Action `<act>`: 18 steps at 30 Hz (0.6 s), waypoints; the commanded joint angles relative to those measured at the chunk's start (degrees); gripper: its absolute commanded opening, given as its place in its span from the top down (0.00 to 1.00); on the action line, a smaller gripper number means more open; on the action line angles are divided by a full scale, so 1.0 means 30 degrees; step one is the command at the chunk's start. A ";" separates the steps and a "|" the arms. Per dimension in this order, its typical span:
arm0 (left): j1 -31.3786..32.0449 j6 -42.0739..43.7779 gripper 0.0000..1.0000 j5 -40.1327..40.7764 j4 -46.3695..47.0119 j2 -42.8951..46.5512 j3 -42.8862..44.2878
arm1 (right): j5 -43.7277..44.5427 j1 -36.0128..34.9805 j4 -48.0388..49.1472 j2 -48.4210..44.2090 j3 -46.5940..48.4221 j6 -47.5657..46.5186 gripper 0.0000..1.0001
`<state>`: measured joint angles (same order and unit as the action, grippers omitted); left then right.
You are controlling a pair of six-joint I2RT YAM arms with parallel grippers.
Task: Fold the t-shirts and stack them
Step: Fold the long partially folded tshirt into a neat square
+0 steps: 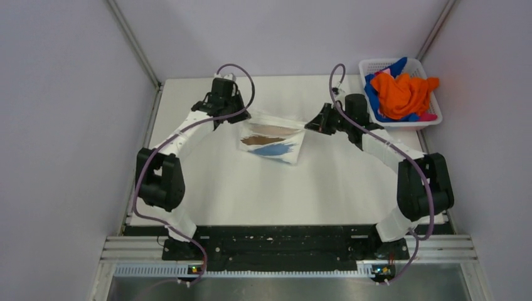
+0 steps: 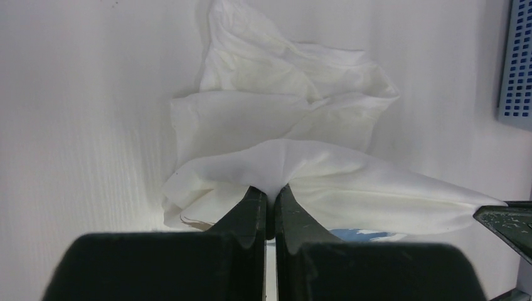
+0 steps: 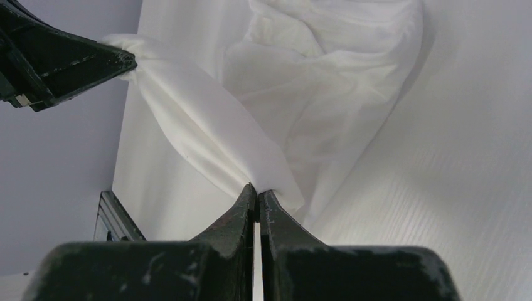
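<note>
The white t-shirt [image 1: 271, 139] with brown and blue printed marks hangs stretched between my two grippers over the middle back of the table. My left gripper [image 1: 243, 115] is shut on its left top edge; the pinched cloth [image 2: 276, 169] bunches at the fingertips. My right gripper [image 1: 310, 125] is shut on its right top edge, with the cloth [image 3: 207, 132] running from my jaws across to the left gripper's fingers [image 3: 69, 59]. Orange [image 1: 401, 94], blue [image 1: 372, 93] and pink [image 1: 428, 116] t-shirts lie heaped in the basket.
A white plastic lattice basket [image 1: 374, 65] stands at the back right corner of the table, beside the right arm; its blue-looking wall shows in the left wrist view [image 2: 516, 63]. Grey walls enclose the white table [image 1: 251, 188] on the left, back and right.
</note>
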<state>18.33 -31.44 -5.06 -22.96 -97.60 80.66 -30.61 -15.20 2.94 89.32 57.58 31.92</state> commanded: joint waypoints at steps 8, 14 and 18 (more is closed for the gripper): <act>-0.1108 0.0743 1.00 -0.1819 0.1494 -0.5107 0.4757 | -0.0437 0.1117 0.1867 0.5533 0.4385 -0.1204 1.00; -0.1428 0.0110 0.92 -0.1986 0.1560 -0.8978 0.7736 | 0.0200 0.1279 0.2218 0.9851 0.7555 -0.1631 1.00; -0.1564 -0.0096 0.72 -0.1757 0.0501 -1.1122 1.0469 | 0.0711 0.1381 0.2029 1.2167 0.9874 -0.1816 0.87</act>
<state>14.41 -30.85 -10.61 -21.54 -126.82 104.68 -30.52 -11.88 7.27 120.95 80.44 28.47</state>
